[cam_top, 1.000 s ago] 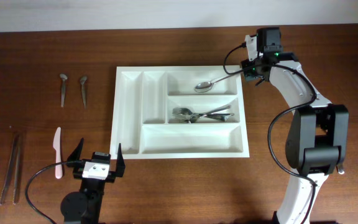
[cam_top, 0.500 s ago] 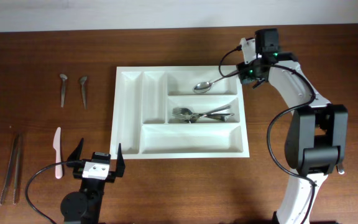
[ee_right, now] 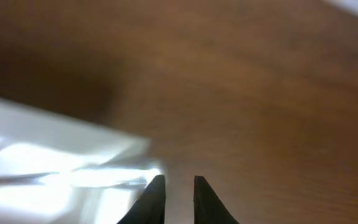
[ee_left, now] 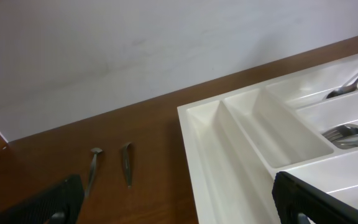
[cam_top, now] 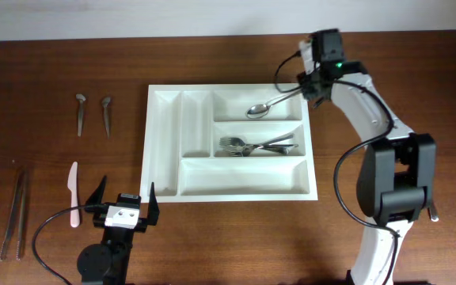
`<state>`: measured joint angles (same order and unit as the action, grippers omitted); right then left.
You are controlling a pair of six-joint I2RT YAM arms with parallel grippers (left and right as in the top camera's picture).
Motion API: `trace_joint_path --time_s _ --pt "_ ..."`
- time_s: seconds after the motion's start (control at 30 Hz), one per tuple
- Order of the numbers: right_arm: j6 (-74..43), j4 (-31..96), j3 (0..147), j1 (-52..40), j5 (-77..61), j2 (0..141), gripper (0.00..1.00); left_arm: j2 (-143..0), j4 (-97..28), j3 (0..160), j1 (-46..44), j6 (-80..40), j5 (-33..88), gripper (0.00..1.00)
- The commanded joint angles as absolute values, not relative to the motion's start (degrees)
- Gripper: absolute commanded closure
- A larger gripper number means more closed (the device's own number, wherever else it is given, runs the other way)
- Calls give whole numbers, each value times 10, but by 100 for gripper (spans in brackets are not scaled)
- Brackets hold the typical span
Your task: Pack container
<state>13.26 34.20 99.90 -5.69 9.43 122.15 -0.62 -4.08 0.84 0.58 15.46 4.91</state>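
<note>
The white cutlery tray (cam_top: 244, 178) lies in the middle of the table. A metal spoon (cam_top: 258, 109) lies in its top right compartment, handle toward the far right corner. Several forks (cam_top: 248, 146) lie in the compartment below. My right gripper (cam_top: 310, 84) hovers over that far right corner; in the blurred right wrist view (ee_right: 179, 186) its jaws stand a narrow gap apart with nothing between them, and the tray (ee_right: 36, 155) is at the left. My left gripper (cam_top: 123, 207) is wide open and empty near the tray's front left corner (ee_left: 241, 124).
Left of the tray lie two small metal utensils (cam_top: 80, 112) (cam_top: 107, 112), also in the left wrist view (ee_left: 95, 165) (ee_left: 127, 163). A pale pink plastic knife (cam_top: 74, 194) and long metal tongs (cam_top: 13, 214) lie at the front left.
My right gripper has risen a little, over the tray's corner. The spoon has stayed in its compartment. The left arm has not moved.
</note>
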Motion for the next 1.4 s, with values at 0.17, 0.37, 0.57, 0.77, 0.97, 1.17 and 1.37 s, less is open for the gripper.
trace_joint_path --time_s 0.17,0.37,0.57,0.77,0.97,1.17,1.37 --pt "117 330 1053 -25 123 1224 86 -3 -43 5 9 159 47 1" --pt "117 313 1052 -29 123 1241 86 -3 -43 5 9 159 47 1" --pt "117 313 1052 -29 123 1258 87 -3 -43 5 9 159 47 1" --pt "117 324 1052 -29 92 1270 87 -3 -43 5 9 159 47 1" --pt "114 328 1052 -30 55 1270 87 -3 -43 5 9 159 47 1" --pt "114 344 1052 -30 49 1271 87 -3 -43 5 9 159 47 1" --pt "115 354 1052 -30 44 1271 87 -3 -43 5 9 159 47 1"
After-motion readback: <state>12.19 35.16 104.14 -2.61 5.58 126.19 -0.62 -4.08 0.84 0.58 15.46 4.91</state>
